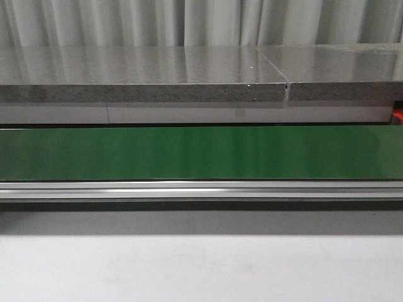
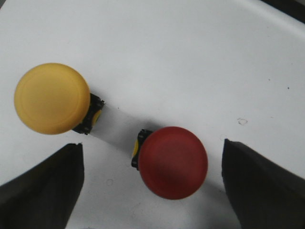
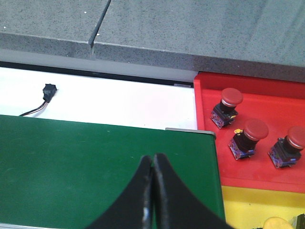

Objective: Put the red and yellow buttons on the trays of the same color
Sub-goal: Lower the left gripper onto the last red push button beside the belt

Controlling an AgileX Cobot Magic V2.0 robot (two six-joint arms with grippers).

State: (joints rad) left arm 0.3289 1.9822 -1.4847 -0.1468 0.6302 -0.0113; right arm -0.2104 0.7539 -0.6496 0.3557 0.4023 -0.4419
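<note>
In the left wrist view a red button (image 2: 173,161) lies on a white surface between the wide-apart black fingers of my left gripper (image 2: 152,183), which is open around it without touching. A yellow button (image 2: 52,98) lies just beyond one finger. My right gripper (image 3: 153,164) is shut with nothing in it, over the green belt (image 3: 71,162). Beside the belt's end sits the red tray (image 3: 209,93) holding three red buttons (image 3: 247,136). Next to it is the yellow tray (image 3: 248,205), with a yellow button (image 3: 277,223) at the frame's edge. Neither gripper shows in the front view.
The front view shows the green conveyor belt (image 1: 201,152) running across, an aluminium rail (image 1: 201,189) along its near side, a grey stone ledge (image 1: 145,82) behind and a white table (image 1: 201,267) in front. A small black connector on a wire (image 3: 47,91) lies on white behind the belt.
</note>
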